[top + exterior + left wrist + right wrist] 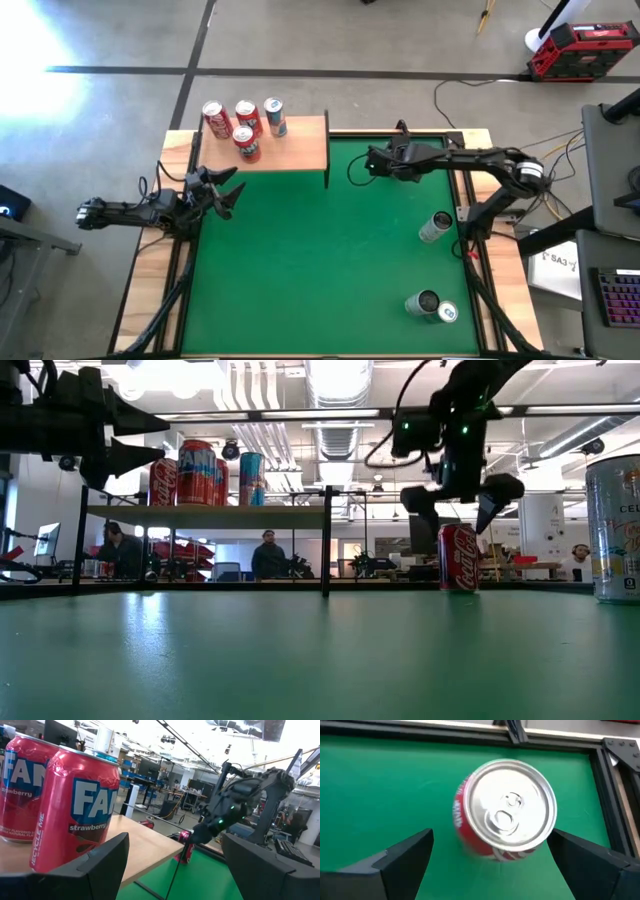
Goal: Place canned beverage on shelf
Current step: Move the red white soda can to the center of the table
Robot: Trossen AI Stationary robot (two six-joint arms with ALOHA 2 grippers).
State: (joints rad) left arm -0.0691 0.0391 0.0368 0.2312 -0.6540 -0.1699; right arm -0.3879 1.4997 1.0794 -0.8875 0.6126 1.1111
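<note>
Your right gripper hangs directly over the upright red aluminium cola can, fingers spread wide with the silver lid between them, so you can drop straight down for a grasp. The can stands on the green mat, beside the light-wood shelf on black legs. Your left gripper waits by the shelf's 4 cans, fingers apart, holding nothing.

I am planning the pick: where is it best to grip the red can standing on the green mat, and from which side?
Probably from straight above: the red can stands upright, so the open right gripper can descend and close on its round side wall.
</note>
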